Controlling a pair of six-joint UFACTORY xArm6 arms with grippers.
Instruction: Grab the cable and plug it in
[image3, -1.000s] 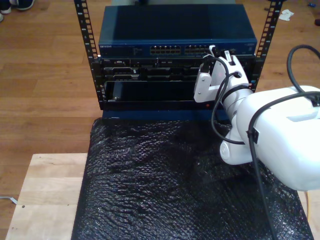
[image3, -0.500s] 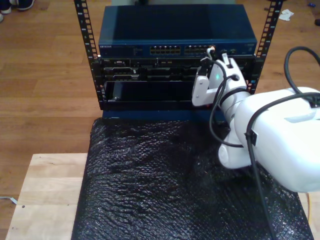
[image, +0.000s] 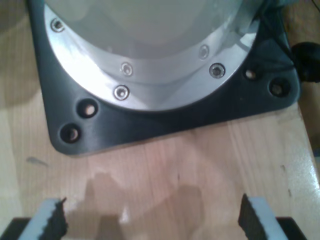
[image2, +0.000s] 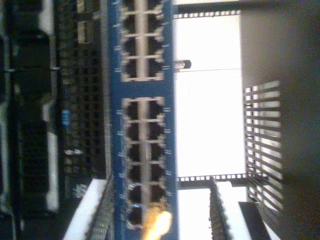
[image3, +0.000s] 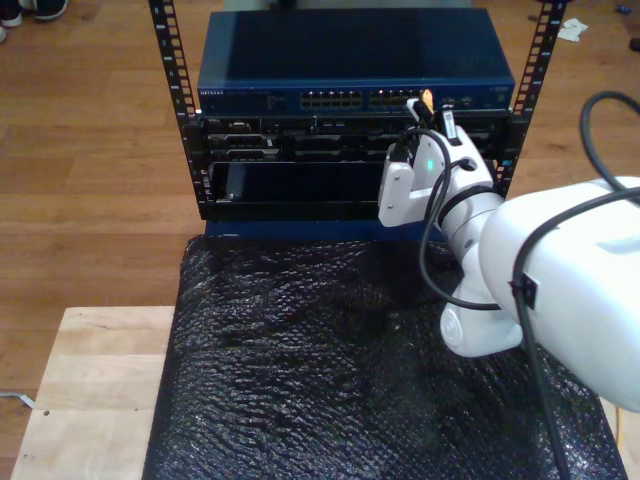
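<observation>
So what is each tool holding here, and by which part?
My second tool pinches the yellow cable at its plug end, by the blue switch. My first tool is open, holding nothing.

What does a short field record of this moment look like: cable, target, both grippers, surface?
cable: yellow-orange plug end between my second gripper fingers, at the port row
target: blue network switch in the rack
seated in port: cannot tell
first gripper: open, over bare wooden table beside a black base plate
surface: black bubble wrap before the rack

Switch (image3: 355, 97) ports directly ahead; side rails (image3: 168, 60) maybe close.
</observation>
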